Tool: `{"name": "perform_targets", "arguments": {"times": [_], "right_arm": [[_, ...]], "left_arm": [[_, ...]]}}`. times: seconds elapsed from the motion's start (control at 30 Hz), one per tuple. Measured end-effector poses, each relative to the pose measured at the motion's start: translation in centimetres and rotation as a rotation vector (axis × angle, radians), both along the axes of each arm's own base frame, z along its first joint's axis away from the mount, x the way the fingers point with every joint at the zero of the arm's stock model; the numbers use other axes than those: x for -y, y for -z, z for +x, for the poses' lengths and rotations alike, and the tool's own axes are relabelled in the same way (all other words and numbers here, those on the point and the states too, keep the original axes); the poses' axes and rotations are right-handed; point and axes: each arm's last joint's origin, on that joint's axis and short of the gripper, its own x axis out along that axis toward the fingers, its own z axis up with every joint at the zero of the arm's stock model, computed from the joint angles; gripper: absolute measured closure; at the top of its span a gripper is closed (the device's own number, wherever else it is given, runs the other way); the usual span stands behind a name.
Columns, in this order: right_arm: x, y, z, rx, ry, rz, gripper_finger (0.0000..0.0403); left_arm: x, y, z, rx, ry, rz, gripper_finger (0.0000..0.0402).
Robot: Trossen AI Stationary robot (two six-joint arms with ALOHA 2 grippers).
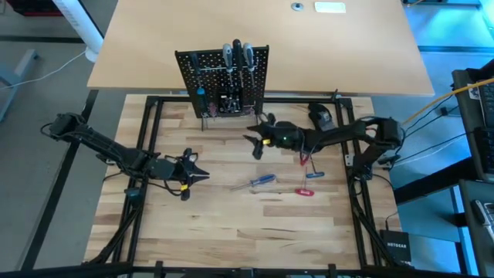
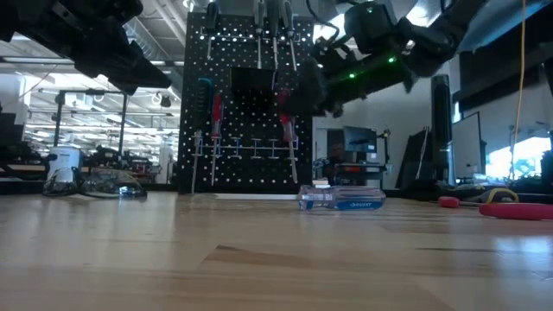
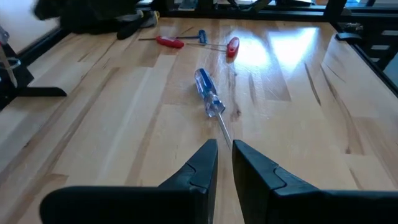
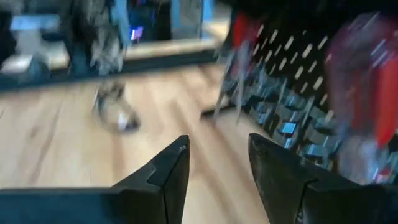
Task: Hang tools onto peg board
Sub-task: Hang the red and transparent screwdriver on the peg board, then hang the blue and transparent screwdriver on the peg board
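- The left gripper is hovering over the near-left part of the wooden table, its two dark fingers almost together with only a thin slit between them and nothing held.
- Just ahead of it, a blue-handled screwdriver is lying flat on the table; in the left wrist view its silver shaft is pointing back toward the fingertips, apart from them.
- A little farther right, a red-handled hex key is lying on the wood, and beside it a small tool with a blue T-shaped handle and a thin red-ended one are resting close together.
- The right gripper is hanging above the table just in front of the peg board, fingers parted with a clear gap and nothing between them.
- In the right wrist view the board's holes and hooks are showing close beside that gripper, with red handles blurred at one side.
- A dark rounded lump is sitting on the table behind the right arm, near the board's right end.
- The peg board is standing upright at the far edge of the work area, already carrying several tools: two dark-handled ones up top, a teal-handled one and red-handled ones lower down.
- In the low view, the blue screwdriver is lying in front of the board's foot.
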Motion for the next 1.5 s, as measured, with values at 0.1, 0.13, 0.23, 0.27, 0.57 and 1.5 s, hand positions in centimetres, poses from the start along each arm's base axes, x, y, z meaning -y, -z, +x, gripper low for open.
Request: {"name": "perform_targets", "arguments": {"times": [0.1,0.13,0.23,0.27,0.57,1.5], "right_arm": [[1.0,0.6,0.5,0.054,0.029,-0.028,0.0237],[1.4,0.9,0.5,0.053,0.047,-0.03,0.0237],[2.6,0.9,0.5,0.058,0.137,-0.045,0.0237],[2.9,0.7,0.5,0.067,0.167,-0.052,0.0237],[4.7,0.2,0.3,0.08,0.273,-0.067,0.0237],[-7.2,-3.3,-2.7,-0.248,-0.157,-0.006,0.0237]], "left_arm": [[-0.1,0.0,0.0,-0.003,0.0,0.009,0.0361],[0.0,0.0,0.0,-0.004,0.002,0.013,0.0361],[0.0,0.0,0.0,-0.005,0.003,0.015,0.0361],[-0.1,0.0,0.0,-0.006,0.003,0.015,0.0361],[-0.1,0.0,0.0,-0.005,0.002,0.013,0.0361],[0.1,0.0,0.0,0.002,-0.021,-0.066,0.0361]]}}
